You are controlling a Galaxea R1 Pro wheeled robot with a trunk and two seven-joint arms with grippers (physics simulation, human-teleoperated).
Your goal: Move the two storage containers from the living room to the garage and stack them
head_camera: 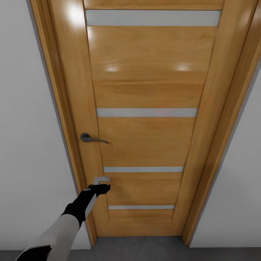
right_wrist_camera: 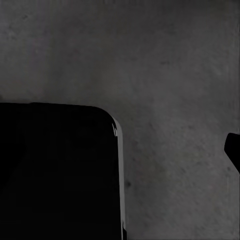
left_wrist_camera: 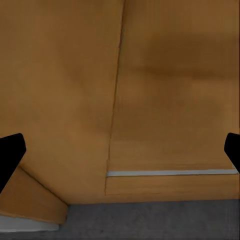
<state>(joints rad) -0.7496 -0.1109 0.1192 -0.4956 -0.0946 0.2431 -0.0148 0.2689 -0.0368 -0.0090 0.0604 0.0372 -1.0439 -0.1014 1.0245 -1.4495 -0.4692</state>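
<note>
At wooden door [head_camera: 145, 141] | left end effector [head_camera: 102, 185] spread open, empty | floor [head_camera: 145, 248] below

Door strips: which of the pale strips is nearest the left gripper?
The third strip from the top, just above the left gripper; the lowest strip lies a little farther.

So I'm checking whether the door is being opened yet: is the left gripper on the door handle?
No, in the head view the left gripper sits well below the door handle, near the door panel's lower part.
</note>
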